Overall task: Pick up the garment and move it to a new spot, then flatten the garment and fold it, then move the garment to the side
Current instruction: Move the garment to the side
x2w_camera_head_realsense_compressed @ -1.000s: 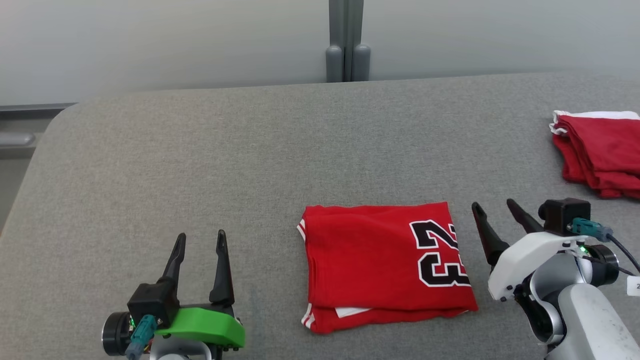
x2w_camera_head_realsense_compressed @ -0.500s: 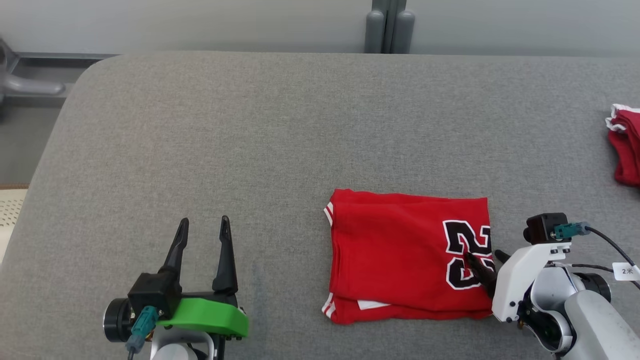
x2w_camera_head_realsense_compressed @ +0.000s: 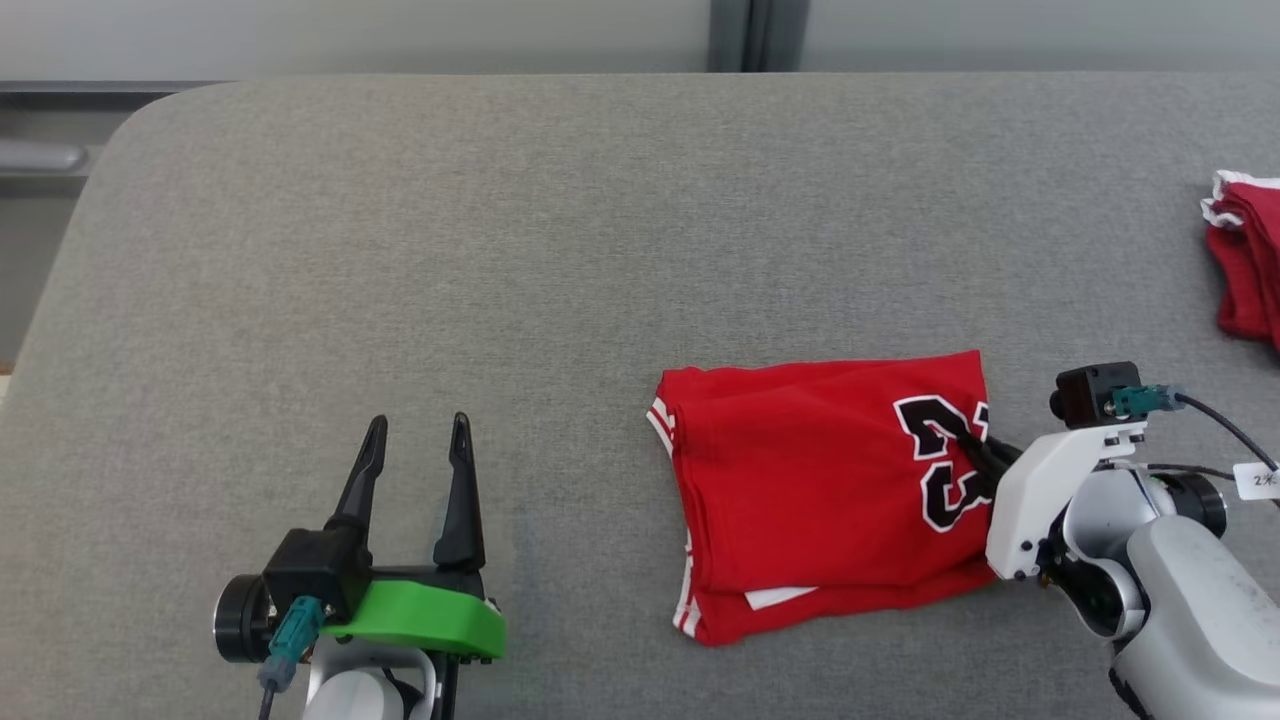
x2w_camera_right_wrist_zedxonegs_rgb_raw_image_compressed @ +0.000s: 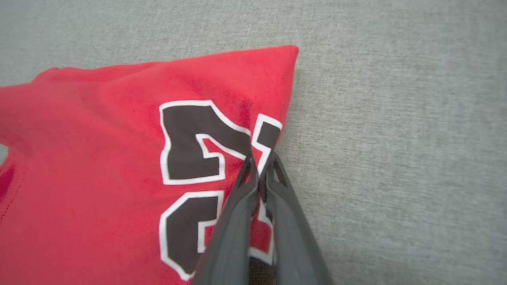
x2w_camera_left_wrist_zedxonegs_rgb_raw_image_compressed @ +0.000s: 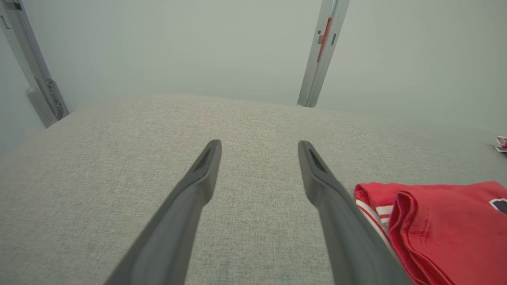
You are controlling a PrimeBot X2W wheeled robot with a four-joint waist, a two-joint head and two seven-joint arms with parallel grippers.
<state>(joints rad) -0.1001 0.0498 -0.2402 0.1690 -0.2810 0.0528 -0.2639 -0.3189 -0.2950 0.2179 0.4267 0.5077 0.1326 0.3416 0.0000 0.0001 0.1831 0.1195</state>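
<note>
My right gripper (x2w_camera_head_realsense_compressed: 978, 445) is pinching shut on the right edge of the folded red garment (x2w_camera_head_realsense_compressed: 810, 480) lying near me on the grey table (x2w_camera_head_realsense_compressed: 500, 250), and I am expecting this soft, light cloth to sag.

We see a grey fabric-covered surface (x2w_camera_head_realsense_compressed: 500, 250) with a rounded far-left corner. Two items lie directly on it. A folded red garment (x2w_camera_head_realsense_compressed: 800, 480), bearing a black number 23 outlined in white, lies on the near right part. A second red cloth pile (x2w_camera_head_realsense_compressed: 1240, 270) with white trim lies at the right edge, well apart from the garment.
</note>
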